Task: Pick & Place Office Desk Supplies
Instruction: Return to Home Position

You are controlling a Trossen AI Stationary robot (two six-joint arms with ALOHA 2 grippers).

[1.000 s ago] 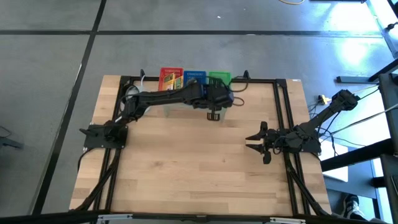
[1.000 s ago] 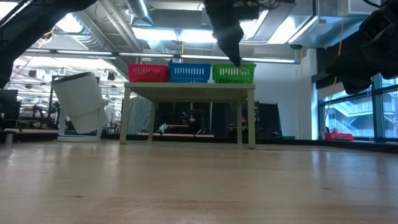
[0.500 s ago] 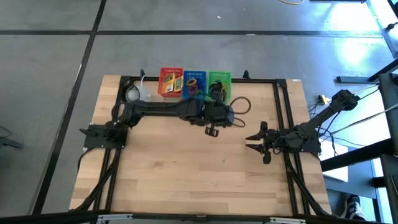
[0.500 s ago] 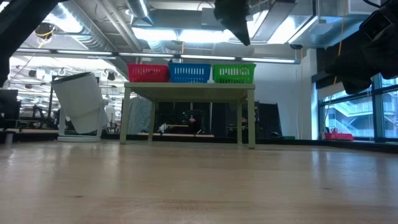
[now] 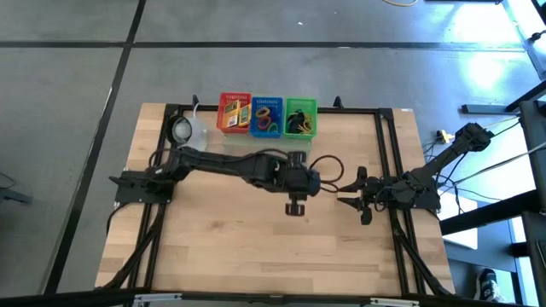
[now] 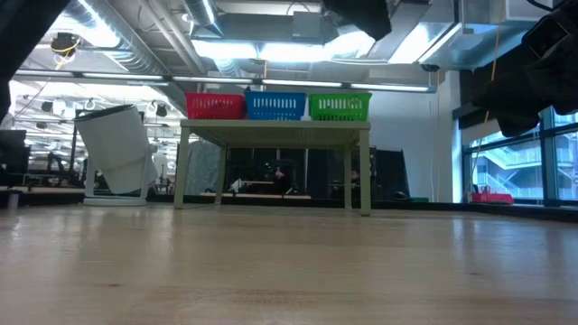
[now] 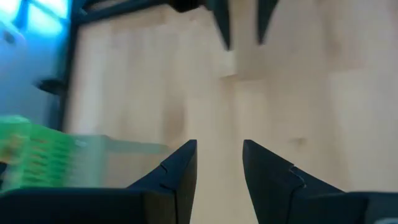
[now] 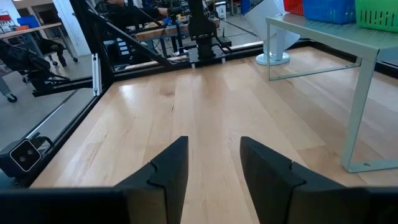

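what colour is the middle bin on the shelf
Blue; the middle bin shows best in the low view.

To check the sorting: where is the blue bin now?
In the high view the blue bin stands at the table's far edge, between the red bin, left, and the green bin, right; the low view shows it on the pale green stand.

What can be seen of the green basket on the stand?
The green basket is rectangular and looks like plastic, with slotted walls and an open top. It stands upright at the right end of the pale green stand, close beside the blue basket. Small dark items lie inside. No gripper touches it.
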